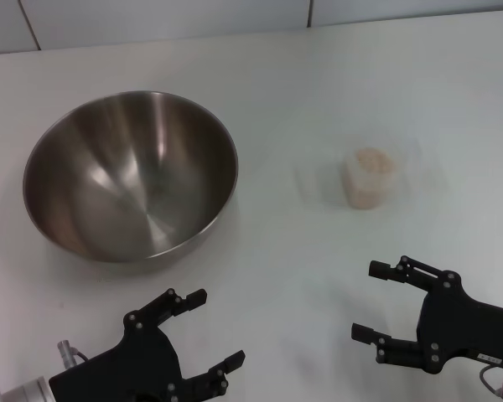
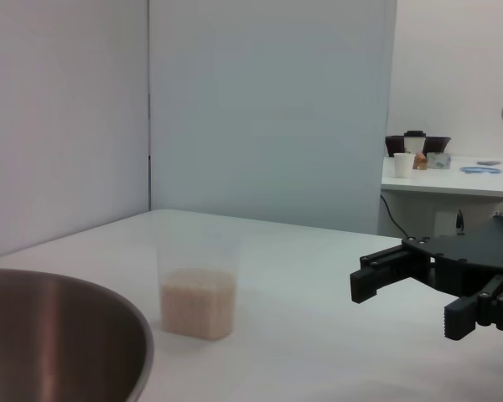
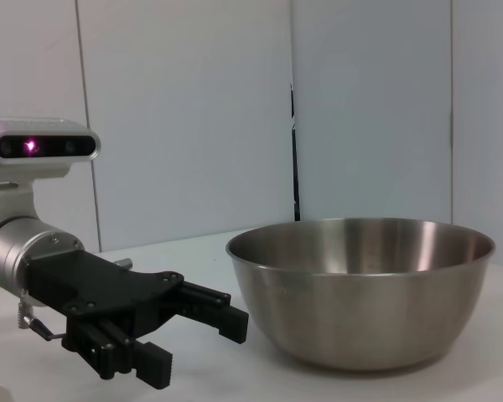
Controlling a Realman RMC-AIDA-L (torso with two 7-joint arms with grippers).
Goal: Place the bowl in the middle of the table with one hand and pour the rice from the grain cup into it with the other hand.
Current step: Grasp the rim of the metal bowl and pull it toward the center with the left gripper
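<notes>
Currently the bowl (image 1: 131, 176) sits upright on the white bench (image 1: 277, 276), on the robot's left half and toward the middle in depth, its shiny brushed inside showing nothing in it. Well apart from it, on the right half, stands the grain cup (image 1: 370, 178), upright, with the rice (image 1: 372, 159) filling its lower part as a pale pinkish-beige mass; the clear walls rise above the grain level, as the left wrist view shows. Neither thing is touched by a claw. The left claw (image 1: 206, 329) hangs at the near edge of the bench, just in front of the bowl's near rim, its two black fingers spread wide and holding nothing. The right claw (image 1: 374, 301) hangs at the near right, in front of the cup and apart from it, its fingers likewise spread wide and bare. In the right wrist view the left claw (image 3: 197, 335) shows beside the bowl's outer wall without contact. In the left wrist view the right claw (image 2: 407, 297) is seen to the side of the cup, clear of it.
</notes>
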